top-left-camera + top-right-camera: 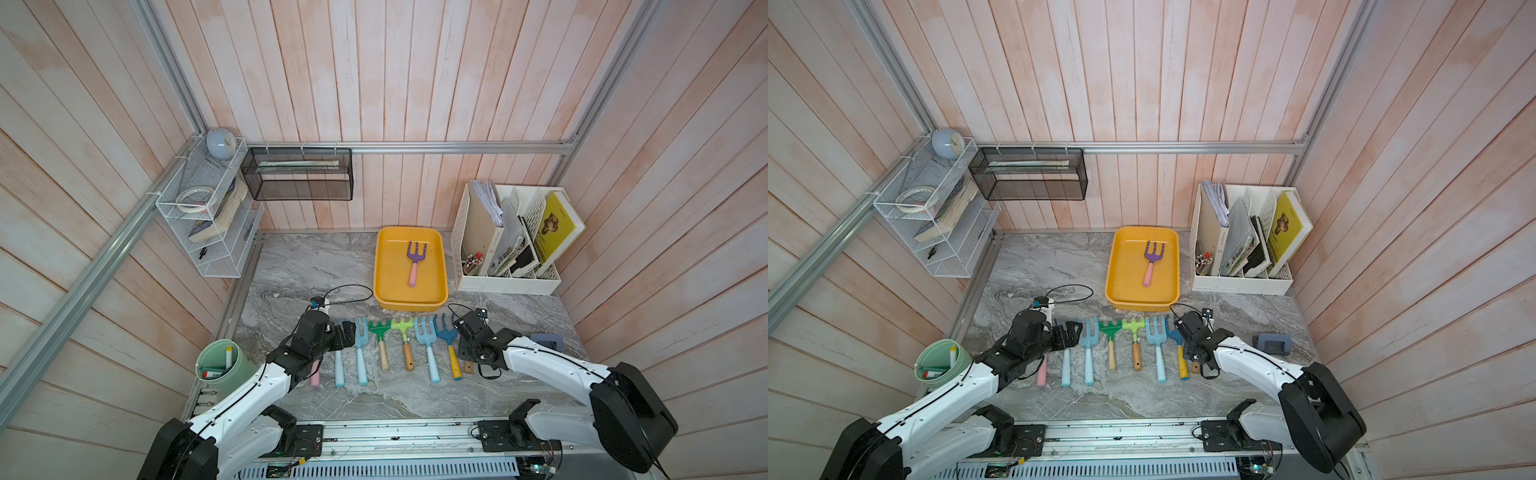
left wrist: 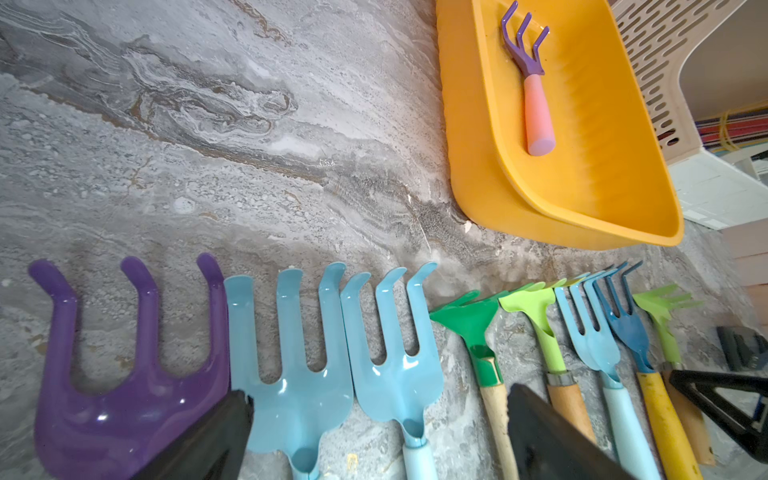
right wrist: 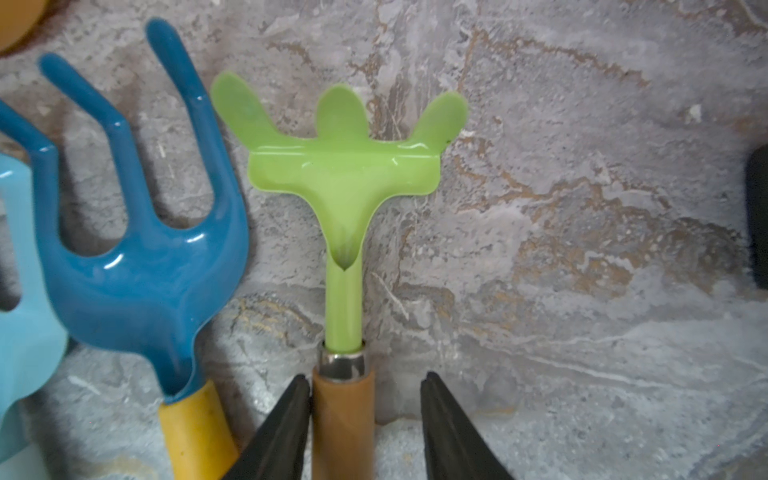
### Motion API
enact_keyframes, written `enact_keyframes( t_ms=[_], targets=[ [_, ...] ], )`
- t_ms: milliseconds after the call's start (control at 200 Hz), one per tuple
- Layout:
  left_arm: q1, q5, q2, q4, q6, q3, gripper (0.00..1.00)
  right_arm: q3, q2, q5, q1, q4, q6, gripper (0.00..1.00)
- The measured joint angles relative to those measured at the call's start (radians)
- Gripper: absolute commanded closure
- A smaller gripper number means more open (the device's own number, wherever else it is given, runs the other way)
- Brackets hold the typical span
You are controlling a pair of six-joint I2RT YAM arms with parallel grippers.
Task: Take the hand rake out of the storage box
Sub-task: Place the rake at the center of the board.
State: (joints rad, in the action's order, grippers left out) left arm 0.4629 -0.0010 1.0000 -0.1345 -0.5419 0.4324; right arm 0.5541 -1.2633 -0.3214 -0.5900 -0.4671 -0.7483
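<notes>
The storage box (image 1: pixel 392 282) (image 1: pixel 1125 282) (image 2: pixel 602 166) is a shallow yellow-orange tray at the back of the marble table. A hand rake (image 1: pixel 413 259) (image 1: pixel 1152 259) (image 2: pixel 534 95) with a purple head and pink handle lies inside it. In front, several rakes (image 1: pixel 395 345) lie in a row. My left gripper (image 1: pixel 351 332) (image 2: pixel 378 395) hangs open over the row's left end, holding nothing. My right gripper (image 1: pixel 464 349) (image 3: pixel 365 376) stands open astride the wooden handle of a light green rake (image 3: pixel 345 174) lying at the row's right end. One finger touches the handle and the other stands apart.
A white perforated file organizer (image 1: pixel 507 284) with books stands right of the box. A black mesh basket (image 1: pixel 299 174) and white wire shelf (image 1: pixel 199 224) hang on the walls. A green cup (image 1: pixel 220 361) sits front left, and a grey-blue device (image 1: pixel 1273 344) lies at the right.
</notes>
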Motion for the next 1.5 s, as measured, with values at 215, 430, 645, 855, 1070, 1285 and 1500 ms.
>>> enact_keyframes(
  t_ms=[215,430,645,855,1070,1285,1500],
  targets=[
    [0.0,0.0,0.0,0.0,0.0,0.0,0.0,0.0,-0.048,0.047,0.069,0.077,0.071,0.59],
    [0.0,0.0,0.0,0.0,0.0,0.0,0.0,0.002,-0.059,0.079,0.117,0.111,0.169,0.6],
    [0.0,0.0,-0.002,0.0,0.0,-0.001,0.0,0.036,-0.108,0.153,0.181,0.15,0.259,0.72],
    [0.0,0.0,-0.019,0.0,0.0,-0.003,0.0,0.07,-0.156,0.198,0.206,0.19,0.303,0.76],
    [0.0,-0.001,-0.021,0.0,0.0,-0.003,0.0,0.094,-0.171,0.171,0.211,0.168,0.34,0.83],
    [0.0,-0.001,-0.021,0.0,0.0,-0.003,0.0,0.109,-0.174,0.183,0.234,0.172,0.43,0.87],
    [0.0,-0.001,-0.021,0.0,0.0,-0.003,0.0,0.117,-0.177,0.194,0.247,0.184,0.48,0.88]
  ],
)
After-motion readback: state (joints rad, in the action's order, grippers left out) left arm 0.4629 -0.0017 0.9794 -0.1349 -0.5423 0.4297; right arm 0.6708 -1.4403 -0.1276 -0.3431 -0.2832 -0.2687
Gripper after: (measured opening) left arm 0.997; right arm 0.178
